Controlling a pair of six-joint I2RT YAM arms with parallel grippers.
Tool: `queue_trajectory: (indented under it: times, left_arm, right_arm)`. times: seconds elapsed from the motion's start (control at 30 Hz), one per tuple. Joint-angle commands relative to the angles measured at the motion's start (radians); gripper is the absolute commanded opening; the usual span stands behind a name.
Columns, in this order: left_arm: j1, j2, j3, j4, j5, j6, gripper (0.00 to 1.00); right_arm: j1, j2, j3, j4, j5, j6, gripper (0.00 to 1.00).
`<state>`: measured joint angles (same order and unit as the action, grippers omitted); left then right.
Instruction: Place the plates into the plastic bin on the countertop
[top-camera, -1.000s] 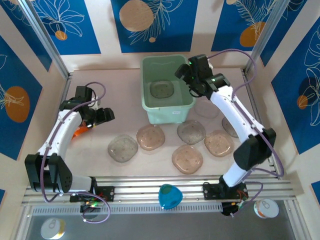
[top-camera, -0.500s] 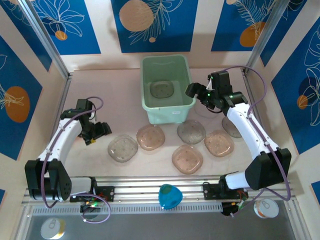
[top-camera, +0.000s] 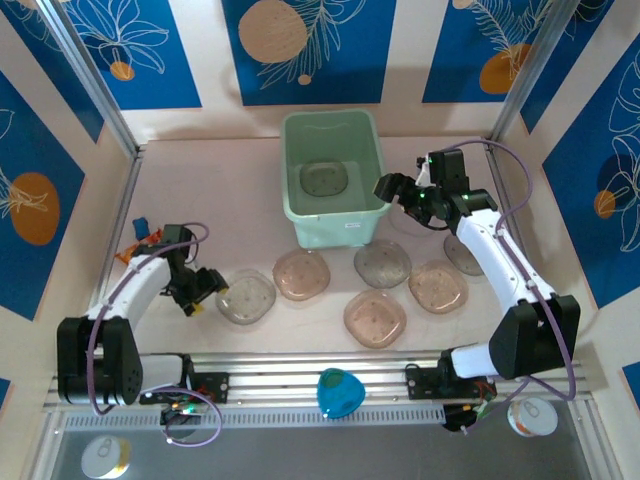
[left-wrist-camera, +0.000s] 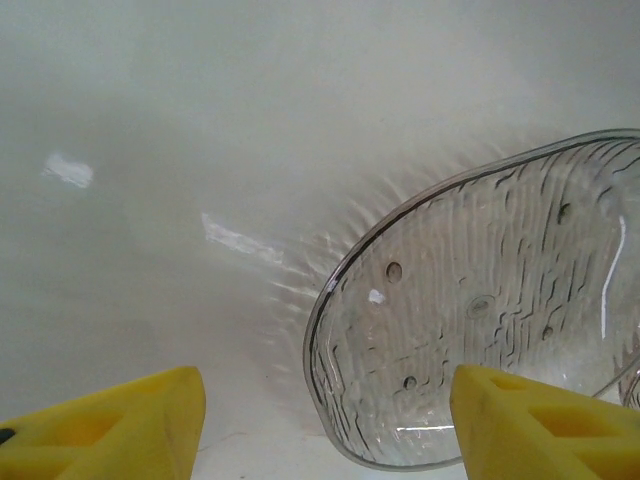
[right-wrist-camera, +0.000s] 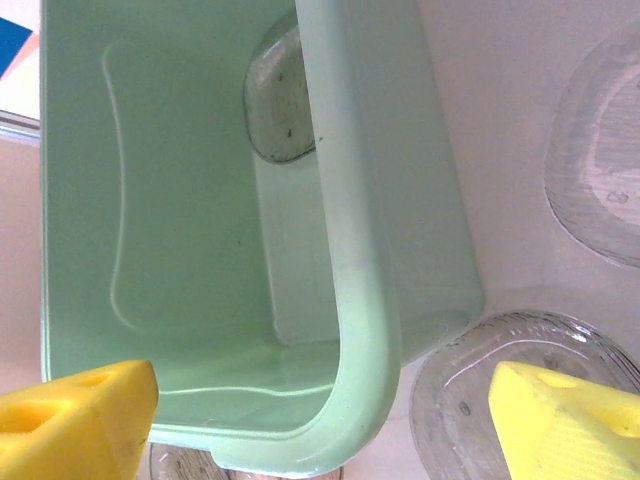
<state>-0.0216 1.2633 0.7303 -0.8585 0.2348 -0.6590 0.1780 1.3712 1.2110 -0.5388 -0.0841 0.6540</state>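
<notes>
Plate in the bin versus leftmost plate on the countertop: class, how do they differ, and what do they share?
The plate in the bin rests on the plastic bin's floor; the leftmost plate lies on the countertop. The plate in the bin looks darker grey-green; the leftmost plate pale grey. The left gripper, jaws open, sits beside the leftmost plate, far from the other. Both are rounded-square, translucent, lying flat.

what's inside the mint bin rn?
One small translucent greyish plastic plate lies on the floor of the pale mint-green rectangular plastic bin. From the right wrist view, the bin's rim covers part of the plate.
</notes>
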Motion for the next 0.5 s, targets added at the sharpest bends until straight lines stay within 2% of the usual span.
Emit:
queue_trajectory:
  times: [0.0,0.47]
  left_arm:
    - [0.004,-0.014,-0.033,0.058,0.055,-0.045,0.65]
    - [-0.047,-0.013,-0.106,0.116,0.056,-0.044,0.65]
  right_arm:
    - [-0.008,-0.039,-0.027,0.022,-0.035,-0.002,0.86]
    - [-0.007,-0.037,-0.040,0.043,-0.037,0.019,0.81]
